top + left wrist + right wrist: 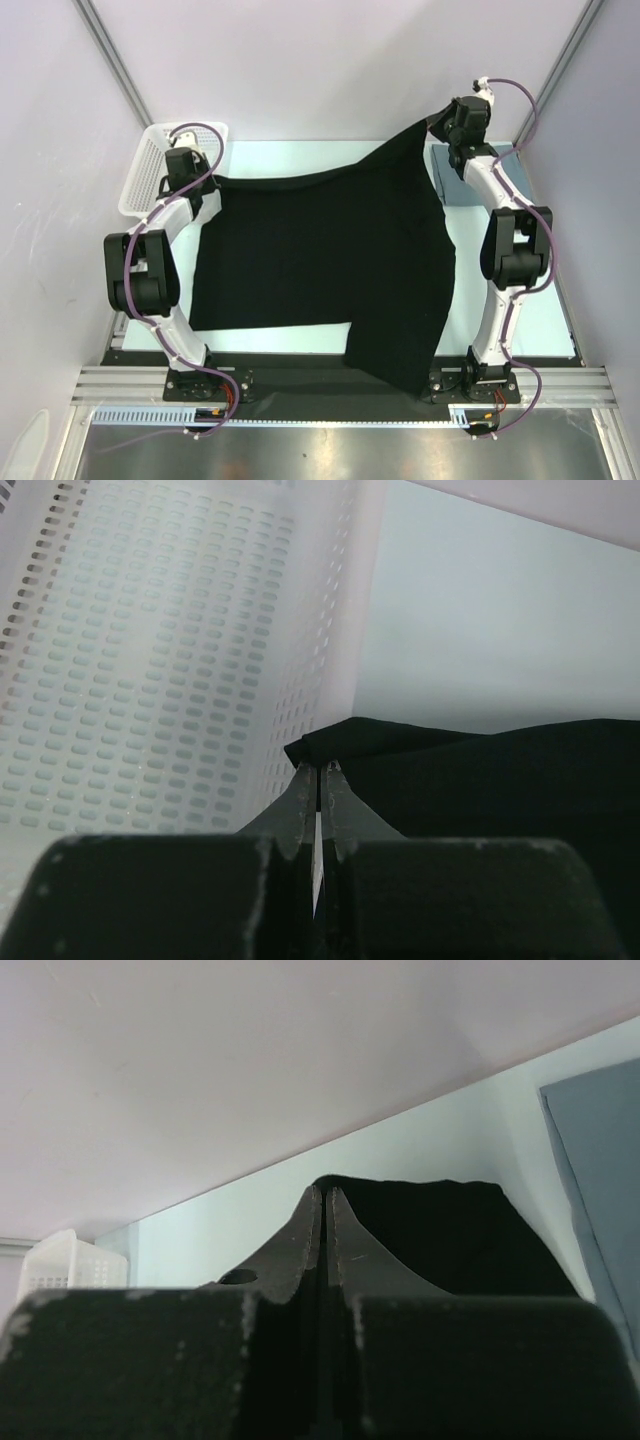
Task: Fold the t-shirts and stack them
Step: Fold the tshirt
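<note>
The large black t-shirt is stretched over the table between both arms, its lower right corner hanging over the front edge. My left gripper is shut on the shirt's far left corner, right beside the basket. My right gripper is shut on the far right corner and holds it raised above the table. The slate grey-blue shirt lies flat at the right, partly hidden behind the right arm; its edge shows in the right wrist view.
A white plastic mesh basket stands at the far left corner, touching the left arm's wrist; it fills the left half of the left wrist view. It also shows small in the right wrist view. Grey walls enclose the table on three sides.
</note>
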Robot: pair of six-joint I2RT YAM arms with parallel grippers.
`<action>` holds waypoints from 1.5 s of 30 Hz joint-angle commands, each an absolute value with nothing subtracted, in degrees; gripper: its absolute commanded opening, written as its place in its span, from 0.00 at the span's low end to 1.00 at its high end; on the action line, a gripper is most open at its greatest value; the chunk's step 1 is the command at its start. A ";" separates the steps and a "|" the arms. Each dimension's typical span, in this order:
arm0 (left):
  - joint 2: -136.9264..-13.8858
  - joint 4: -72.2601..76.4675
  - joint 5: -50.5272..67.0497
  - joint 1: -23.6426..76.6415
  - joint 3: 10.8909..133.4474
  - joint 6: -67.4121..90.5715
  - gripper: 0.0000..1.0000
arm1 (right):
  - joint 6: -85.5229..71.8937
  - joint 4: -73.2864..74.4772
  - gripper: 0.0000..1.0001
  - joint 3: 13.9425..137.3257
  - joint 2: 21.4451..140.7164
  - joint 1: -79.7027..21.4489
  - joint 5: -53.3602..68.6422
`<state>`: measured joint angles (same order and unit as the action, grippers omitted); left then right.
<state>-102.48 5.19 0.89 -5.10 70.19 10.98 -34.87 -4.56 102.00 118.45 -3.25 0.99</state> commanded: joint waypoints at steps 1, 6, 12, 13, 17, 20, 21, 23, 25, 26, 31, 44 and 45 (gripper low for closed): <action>-99.76 3.70 3.86 -5.89 71.72 11.43 0.00 | -34.63 -3.26 0.00 98.98 110.67 -2.73 0.18; -98.61 2.46 5.44 -5.80 70.49 11.95 0.00 | -35.07 -1.23 0.00 93.88 106.53 -1.50 0.88; -97.38 0.44 8.35 -5.89 71.01 11.60 0.00 | -35.42 2.37 0.00 89.04 102.13 1.30 1.75; -97.30 0.35 8.18 -5.80 71.02 11.69 0.00 | -36.03 2.55 0.00 88.25 101.87 1.41 3.06; -96.33 -1.41 9.40 -5.89 69.70 12.39 0.00 | -37.18 3.07 0.00 84.29 100.37 0.71 5.18; -95.19 -1.58 9.67 -5.89 68.38 13.01 0.00 | -37.00 5.18 0.00 81.57 98.62 0.35 5.19; -95.01 -2.71 9.75 -5.89 68.47 13.01 0.00 | -36.83 6.66 0.00 81.04 97.57 0.26 4.84; -95.18 -3.86 9.67 -5.89 68.47 12.83 0.00 | -36.30 7.99 0.00 79.37 96.51 0.44 4.66; -95.27 -5.79 9.23 -5.89 68.64 12.40 0.00 | -35.60 9.75 0.00 78.32 95.11 0.79 4.31; -95.10 -6.32 9.23 -5.89 68.56 12.31 0.00 | -35.25 10.45 0.00 78.14 94.84 0.97 4.57; -94.22 -9.40 7.56 -5.89 68.03 11.60 0.00 | -33.84 15.81 0.00 77.09 92.56 1.05 5.10; -86.40 -19.14 -4.45 5.08 59.95 16.08 0.00 | -36.83 19.23 0.00 65.30 89.47 -3.34 8.26; -85.96 -19.94 -5.70 5.79 58.81 18.61 0.00 | -36.30 20.29 0.00 65.65 90.34 -3.51 8.61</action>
